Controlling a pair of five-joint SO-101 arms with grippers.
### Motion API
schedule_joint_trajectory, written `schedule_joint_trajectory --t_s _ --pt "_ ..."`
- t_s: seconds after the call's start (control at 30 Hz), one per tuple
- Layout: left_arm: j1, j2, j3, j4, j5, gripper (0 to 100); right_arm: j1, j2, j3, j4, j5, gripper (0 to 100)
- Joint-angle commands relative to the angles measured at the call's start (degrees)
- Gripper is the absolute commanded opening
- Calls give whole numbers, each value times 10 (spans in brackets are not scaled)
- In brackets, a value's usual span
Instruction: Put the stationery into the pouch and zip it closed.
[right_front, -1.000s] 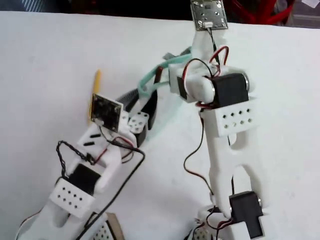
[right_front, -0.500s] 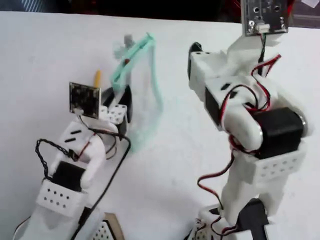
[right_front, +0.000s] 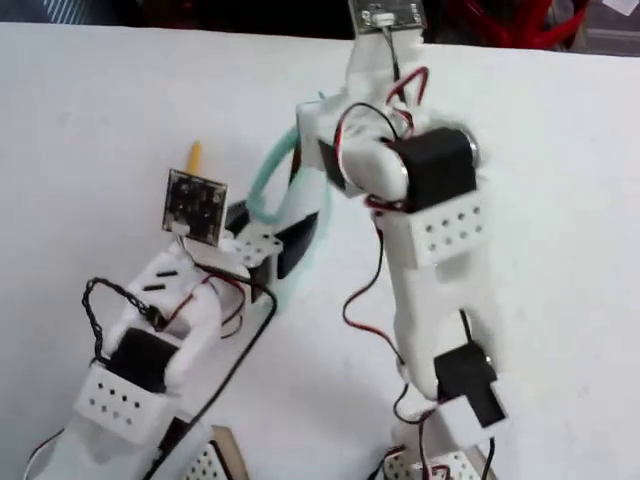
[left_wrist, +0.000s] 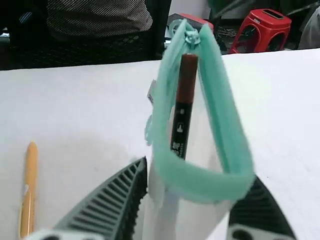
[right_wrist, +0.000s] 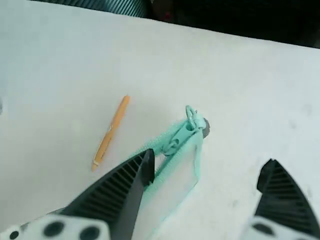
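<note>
While your left end effector (left_wrist: 197, 175) was clenched on one end of the pouch (left_wrist: 220, 125), the mint zipper mouth gaped open. A brown marker (left_wrist: 182, 110) sat inside, its tip close to the zipper pull at the far end. Your right end effector (right_wrist: 209, 161) hung above the pouch with its fingers spread wide, grasping nothing. An orange pen (right_wrist: 111, 132) lay on the white worktop (right_wrist: 60, 60), beside the pouch but apart from it. From the high camera the pouch appeared tilted between your two arms, which hid most of it.
</note>
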Motion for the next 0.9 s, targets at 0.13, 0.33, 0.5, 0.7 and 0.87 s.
schedule_joint_trajectory --t_s 0.13,0.33,0.5,0.7,0.87 --pt "2 -5 -24 0 9 265 -1 46 -11 16 -2 330" --pt "-32 -6 -25 -22 12 266 2 93 -10 15 -1 329" --pt "-41 -6 -23 -24 11 267 36 160 -18 16 35 329" --pt "-40 -2 -21 -24 11 267 39 53 -73 16 40 329" --pt "-15 -4 -2 -33 9 267 -10 -7 -55 15 43 329"
